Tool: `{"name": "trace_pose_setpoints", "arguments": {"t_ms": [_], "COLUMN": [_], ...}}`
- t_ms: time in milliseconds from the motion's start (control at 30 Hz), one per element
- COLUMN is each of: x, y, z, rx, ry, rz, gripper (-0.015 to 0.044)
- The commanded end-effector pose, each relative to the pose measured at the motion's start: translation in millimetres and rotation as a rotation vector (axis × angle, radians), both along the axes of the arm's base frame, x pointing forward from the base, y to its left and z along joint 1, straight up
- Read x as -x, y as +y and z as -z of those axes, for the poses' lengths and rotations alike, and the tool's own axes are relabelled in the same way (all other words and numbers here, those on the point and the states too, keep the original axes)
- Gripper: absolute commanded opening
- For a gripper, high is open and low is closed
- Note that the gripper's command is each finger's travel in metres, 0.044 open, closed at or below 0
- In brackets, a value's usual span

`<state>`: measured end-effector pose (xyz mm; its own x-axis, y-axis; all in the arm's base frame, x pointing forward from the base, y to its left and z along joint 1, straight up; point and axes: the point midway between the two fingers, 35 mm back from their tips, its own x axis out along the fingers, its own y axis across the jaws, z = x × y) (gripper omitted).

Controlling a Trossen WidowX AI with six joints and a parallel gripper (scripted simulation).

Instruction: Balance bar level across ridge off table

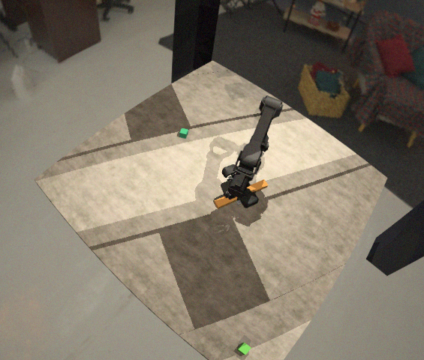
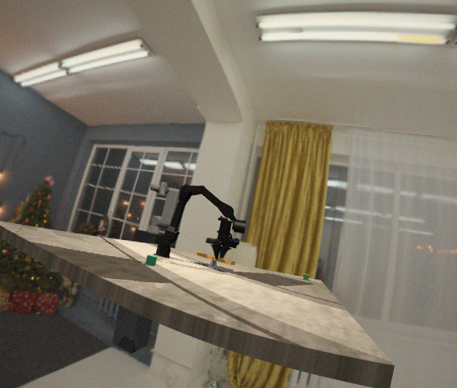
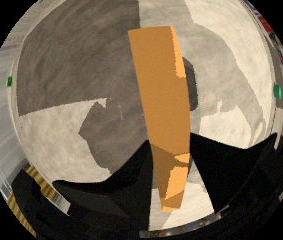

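Note:
My gripper points down and is shut on the orange bar near its middle. The bar sticks out on both sides of the fingers and stands clear of the table top, roughly in line with it. The small grey ridge shows just under the bar in the exterior view. In the wrist view a dark grey part of the ridge shows beside the bar; the rest is hidden under it. Whether bar and ridge touch, I cannot tell.
A teal-green cube sits on the table. A bright green cube sits near a far corner. The arm's shadow falls around the bar.

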<state>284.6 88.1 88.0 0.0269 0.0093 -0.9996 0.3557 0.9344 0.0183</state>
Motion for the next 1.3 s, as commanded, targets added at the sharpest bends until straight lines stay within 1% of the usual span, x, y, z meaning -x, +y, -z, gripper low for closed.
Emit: {"name": "trace_pose_setpoints", "arguments": {"t_ms": [0,800,1000,1033,1267], "x": [0.1,0.1,0.1,0.1,0.1], "y": [0.0,0.0,0.0,0.0,0.0], "z": [0.1,0.1,0.1,0.1,0.1], "rx": [0.0,0.0,0.0,0.0,0.0], "ry": [0.0,0.0,0.0,0.0,0.0], "rz": [0.0,0.0,0.0,0.0,0.0], "gripper": [0.0,0.0,0.0157,0.0167,0.0167]}}
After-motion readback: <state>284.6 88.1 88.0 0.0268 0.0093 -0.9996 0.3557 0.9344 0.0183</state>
